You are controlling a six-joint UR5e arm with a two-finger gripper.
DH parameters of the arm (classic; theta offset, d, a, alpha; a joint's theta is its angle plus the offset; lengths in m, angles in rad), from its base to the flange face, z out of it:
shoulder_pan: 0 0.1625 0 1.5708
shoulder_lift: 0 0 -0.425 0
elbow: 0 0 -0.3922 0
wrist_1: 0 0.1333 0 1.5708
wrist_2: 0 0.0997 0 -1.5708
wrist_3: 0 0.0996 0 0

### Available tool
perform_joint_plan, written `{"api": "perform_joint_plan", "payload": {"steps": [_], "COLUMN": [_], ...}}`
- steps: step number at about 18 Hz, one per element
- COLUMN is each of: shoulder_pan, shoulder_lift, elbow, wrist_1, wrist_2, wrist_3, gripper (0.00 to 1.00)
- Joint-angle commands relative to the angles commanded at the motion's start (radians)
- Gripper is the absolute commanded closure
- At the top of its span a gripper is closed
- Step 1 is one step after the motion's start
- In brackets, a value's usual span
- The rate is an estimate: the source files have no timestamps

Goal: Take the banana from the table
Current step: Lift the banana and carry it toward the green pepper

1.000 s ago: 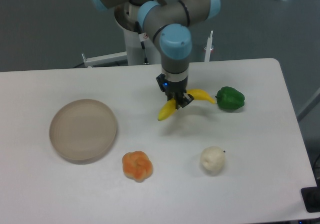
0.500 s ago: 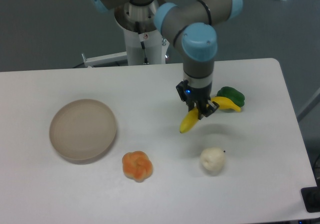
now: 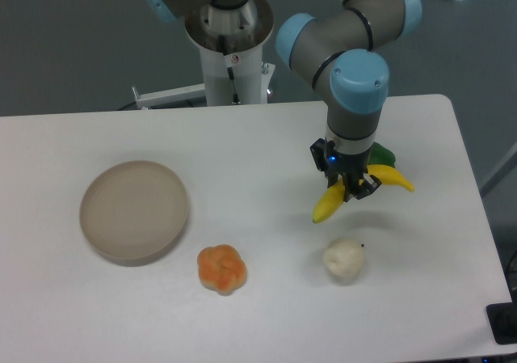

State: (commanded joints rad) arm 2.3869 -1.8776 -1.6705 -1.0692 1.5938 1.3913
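Note:
The yellow banana [image 3: 329, 204] hangs in my gripper [image 3: 356, 187], held near its middle, with one end pointing down-left and the other end sticking out to the right [image 3: 397, 178]. It is lifted off the white table [image 3: 266, 298]. The gripper is shut on the banana, right of the table's centre. The arm comes down from the upper middle.
A green pepper [image 3: 383, 154] sits just behind the gripper, mostly hidden by it. A whitish pear-like fruit [image 3: 344, 259] lies below the banana. An orange lumpy fruit [image 3: 221, 268] lies at the front middle. A round beige plate [image 3: 134, 209] is at the left.
The gripper has carried the banana to the right across the table, from left of the green pepper to in front of it.

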Motion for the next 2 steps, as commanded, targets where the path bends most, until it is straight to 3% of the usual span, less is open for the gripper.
{"api": "perform_joint_plan", "payload": {"steps": [2], "shoulder_pan": [0.0], "shoulder_lift": [0.0], "elbow": [0.0], "wrist_1": [-0.002], "wrist_2": [-0.002], "wrist_3": [0.0], "gripper": [0.76]}}
